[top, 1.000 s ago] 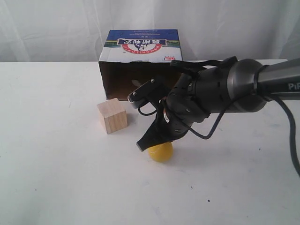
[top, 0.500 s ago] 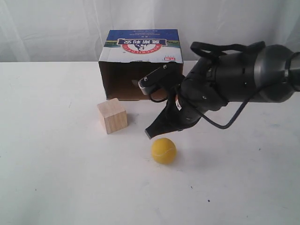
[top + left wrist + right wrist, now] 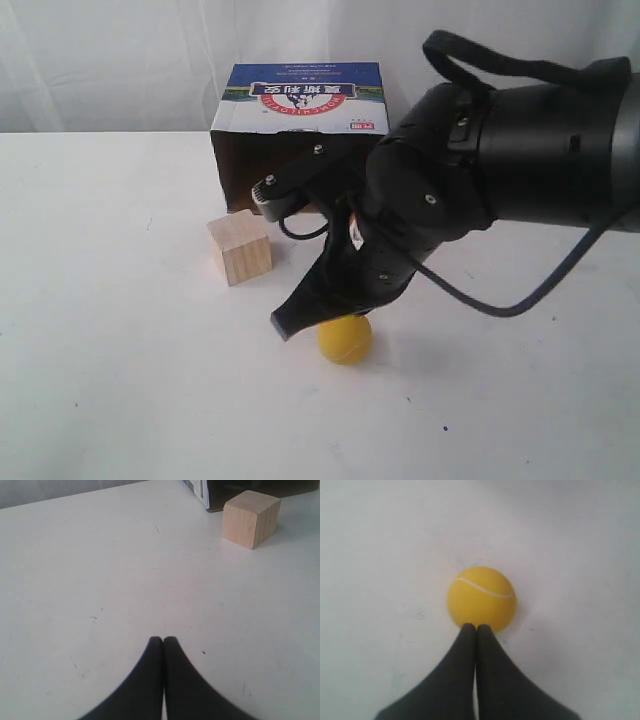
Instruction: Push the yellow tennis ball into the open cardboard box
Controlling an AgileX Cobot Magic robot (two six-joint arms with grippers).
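Right gripper (image 3: 475, 626) black, tapered; arm (image 3: 520, 150) black, looping cable (image 3: 520, 300), screws (image 3: 317, 150) seemingly silver.

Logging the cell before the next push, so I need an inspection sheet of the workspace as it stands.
Surface: white table, a few dark specks.
Job's things: yellow tennis ball on the table, outside the open cardboard box; the box's opening faces the ball.
Clutter: wooden cube near the box's opening, apart from the ball.
Grippers: right gripper fingers shut, tips raised above the table, contact with the ball unclear; left gripper fingers shut over bare table, holding nothing.
Cables: black cable loops off the right arm.
Surroundings: white curtain behind the table.
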